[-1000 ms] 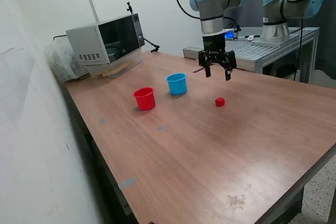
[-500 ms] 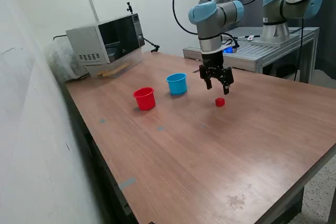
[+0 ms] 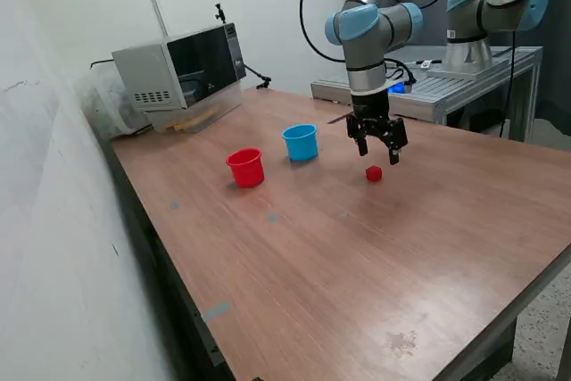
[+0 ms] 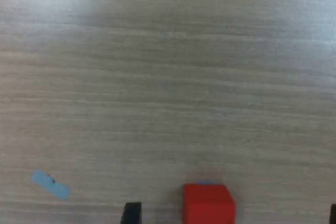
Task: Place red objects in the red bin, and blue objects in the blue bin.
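The arm reaches down, its pincer (image 3: 379, 151) pointing straight downward, fingers spread apart, holding nothing, just above the surface (image 3: 375, 256).

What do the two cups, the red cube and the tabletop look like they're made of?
Red cup and light blue cup: likely moulded plastic, uniform saturated colour, thin rim lip.
Red cube: solid matte red with crisp edges; plastic, foam or painted wood, can't tell.
Table: wood-grain surface, probably laminate, with a soft sheen.
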Tool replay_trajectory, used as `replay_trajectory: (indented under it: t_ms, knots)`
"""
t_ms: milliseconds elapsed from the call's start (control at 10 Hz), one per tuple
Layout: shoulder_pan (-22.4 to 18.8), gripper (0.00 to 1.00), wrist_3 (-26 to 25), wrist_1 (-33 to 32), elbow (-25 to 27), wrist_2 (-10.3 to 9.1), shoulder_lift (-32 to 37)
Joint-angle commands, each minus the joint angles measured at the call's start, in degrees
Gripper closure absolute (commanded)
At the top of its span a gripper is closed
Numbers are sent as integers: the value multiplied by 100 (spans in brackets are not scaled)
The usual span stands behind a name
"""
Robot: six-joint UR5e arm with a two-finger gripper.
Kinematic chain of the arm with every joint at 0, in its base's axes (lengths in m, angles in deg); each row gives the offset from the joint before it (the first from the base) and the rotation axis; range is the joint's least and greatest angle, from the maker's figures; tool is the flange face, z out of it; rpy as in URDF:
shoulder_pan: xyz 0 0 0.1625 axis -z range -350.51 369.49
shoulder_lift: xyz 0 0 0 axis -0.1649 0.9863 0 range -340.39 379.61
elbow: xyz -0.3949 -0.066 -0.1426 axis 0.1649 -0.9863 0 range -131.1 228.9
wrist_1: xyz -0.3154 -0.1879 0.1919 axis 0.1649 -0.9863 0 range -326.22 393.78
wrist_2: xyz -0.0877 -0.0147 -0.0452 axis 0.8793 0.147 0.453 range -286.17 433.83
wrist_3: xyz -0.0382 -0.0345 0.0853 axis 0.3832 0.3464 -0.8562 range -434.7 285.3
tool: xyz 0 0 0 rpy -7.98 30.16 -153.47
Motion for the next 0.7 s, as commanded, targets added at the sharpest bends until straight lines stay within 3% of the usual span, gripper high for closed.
replay_trajectory:
  t_ms: [0, 300, 400, 600]
  knots:
    - [6, 0, 6, -100, -14, 7, -128]
    - [33, 0, 6, -153, -31, 7, -234]
    - [33, 100, 6, -214, -40, 7, -234]
    - [33, 100, 6, -215, -40, 7, -252]
